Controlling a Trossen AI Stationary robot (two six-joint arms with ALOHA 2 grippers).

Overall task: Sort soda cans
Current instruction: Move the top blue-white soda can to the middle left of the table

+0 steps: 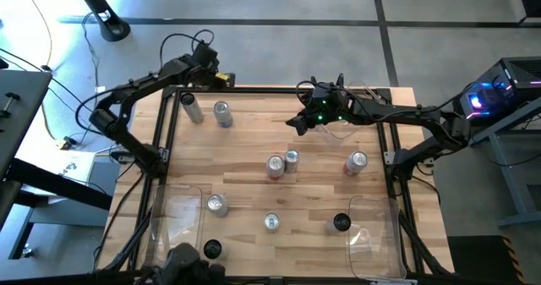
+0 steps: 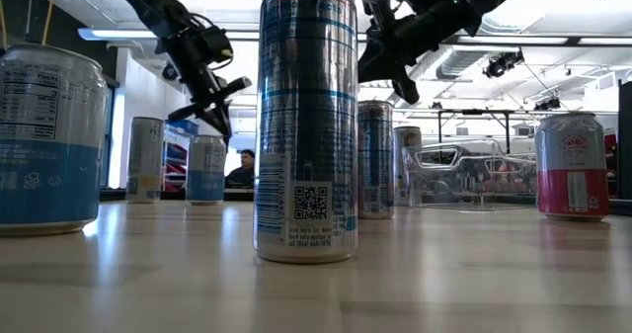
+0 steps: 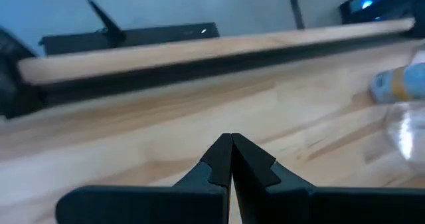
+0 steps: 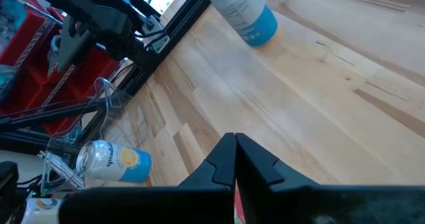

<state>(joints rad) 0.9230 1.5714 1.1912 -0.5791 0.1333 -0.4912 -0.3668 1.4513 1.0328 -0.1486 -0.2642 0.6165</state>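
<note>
Several soda cans stand upright on the wooden table: a silver-blue one (image 1: 222,113) (image 4: 242,11), a pair mid-table (image 1: 275,166) (image 1: 292,158), a red-and-silver one (image 1: 356,162) (image 2: 573,165), and near ones (image 1: 216,204) (image 1: 271,222) (image 2: 306,125). A black-topped can (image 1: 341,223) stands near the right bin. Another black-topped can (image 1: 212,249) is at the near left. One can with a yellow mark (image 1: 193,109) (image 4: 113,161) stands upright at the far left. My left gripper (image 1: 196,80) (image 3: 231,141) is shut, above the far-left corner. My right gripper (image 1: 297,123) (image 4: 235,141) is shut, raised over the far middle.
Clear plastic bins sit at the near left (image 1: 173,221), the near right (image 1: 376,234) and the far right (image 1: 359,131). A black rail frame (image 1: 279,88) borders the table. Bare wood lies between the can groups. A person (image 2: 242,165) shows beyond the table.
</note>
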